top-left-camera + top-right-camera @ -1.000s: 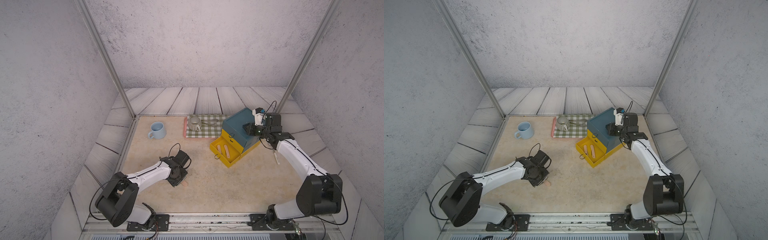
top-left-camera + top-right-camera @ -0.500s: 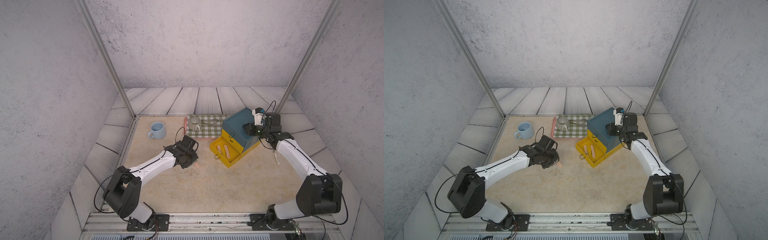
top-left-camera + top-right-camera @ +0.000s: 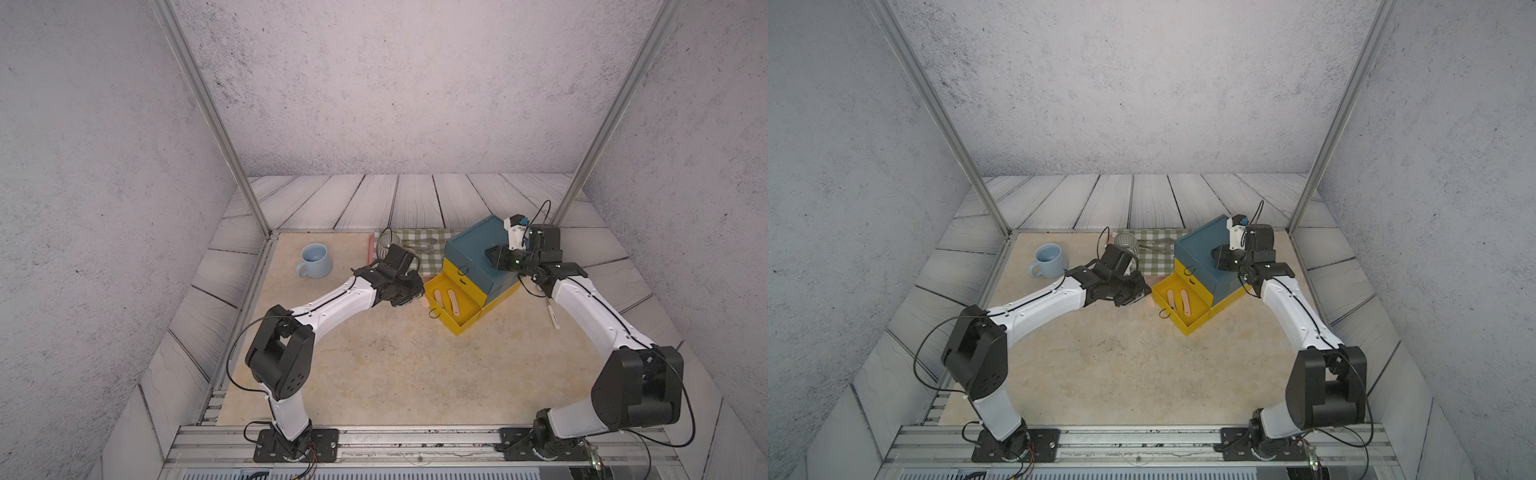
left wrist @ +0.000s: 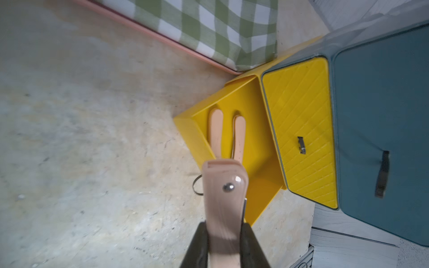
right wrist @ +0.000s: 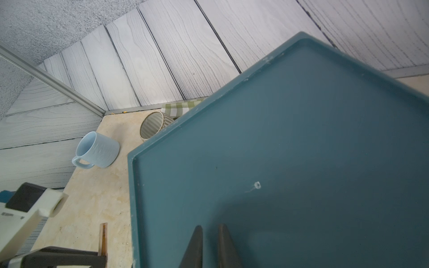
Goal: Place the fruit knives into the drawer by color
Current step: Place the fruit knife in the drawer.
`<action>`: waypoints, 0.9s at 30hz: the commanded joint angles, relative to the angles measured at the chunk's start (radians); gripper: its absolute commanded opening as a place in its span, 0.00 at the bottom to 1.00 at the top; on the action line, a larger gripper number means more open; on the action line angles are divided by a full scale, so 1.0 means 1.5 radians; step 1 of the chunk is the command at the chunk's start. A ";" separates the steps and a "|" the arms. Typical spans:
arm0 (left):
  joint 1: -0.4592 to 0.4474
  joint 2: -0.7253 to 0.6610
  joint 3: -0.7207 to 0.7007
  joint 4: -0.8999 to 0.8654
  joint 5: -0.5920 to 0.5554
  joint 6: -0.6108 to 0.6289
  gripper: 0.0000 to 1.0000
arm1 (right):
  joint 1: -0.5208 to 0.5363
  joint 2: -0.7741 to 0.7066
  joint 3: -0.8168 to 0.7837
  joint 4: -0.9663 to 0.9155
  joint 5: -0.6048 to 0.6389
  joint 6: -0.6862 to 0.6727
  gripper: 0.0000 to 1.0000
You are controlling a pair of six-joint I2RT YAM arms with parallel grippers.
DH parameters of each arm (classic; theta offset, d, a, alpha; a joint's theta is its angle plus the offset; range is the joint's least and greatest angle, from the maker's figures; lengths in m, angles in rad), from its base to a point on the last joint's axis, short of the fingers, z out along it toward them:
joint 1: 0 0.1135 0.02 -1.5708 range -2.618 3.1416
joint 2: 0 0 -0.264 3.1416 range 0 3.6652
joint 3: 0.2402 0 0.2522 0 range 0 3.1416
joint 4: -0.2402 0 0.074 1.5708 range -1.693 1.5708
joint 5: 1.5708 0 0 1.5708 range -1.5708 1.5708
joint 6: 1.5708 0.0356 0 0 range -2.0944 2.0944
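The left tool [image 4: 224, 234] is clamped on a flat salmon-pink folded fruit knife [image 4: 224, 185] with a rounded end and a metal rivet. It grips the knife by one end, and the free end points forward, away from the wrist.

Straight ahead along that long axis is the pulled-out yellow bottom drawer [image 4: 188, 130] of the small dark teal drawer chest [image 4: 383, 104]. Two more salmon-pink knives [image 4: 216, 132] [image 4: 239, 137] lie side by side in it, their lengths roughly parallel to the held one.

In a top view the left tool [image 3: 409, 297] is just beside the drawer's outer wall, near the drawer's left corner. The knife's tip looks to be outside the rim and not yet over the tray. The coming move is, I judge, a short push forward and across that wall, with the knife kept in line with its two fellows.

The left arm is plainly the nearer one. The right tool [image 5: 210, 228] has its jaws nearly together and nothing between them. It sits on the chest's flat teal top, probably to steady it. Above the beige table [image 4: 69, 139], the drawers higher up are closed.
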 commanded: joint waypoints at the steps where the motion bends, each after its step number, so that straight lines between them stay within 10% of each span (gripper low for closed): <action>1: -0.014 0.040 0.053 -0.016 0.023 0.029 0.04 | -0.002 0.090 -0.081 -0.315 0.085 0.002 0.16; 27: -0.069 0.289 0.264 -0.015 0.076 -0.001 0.05 | -0.001 0.090 -0.087 -0.308 0.072 0.000 0.16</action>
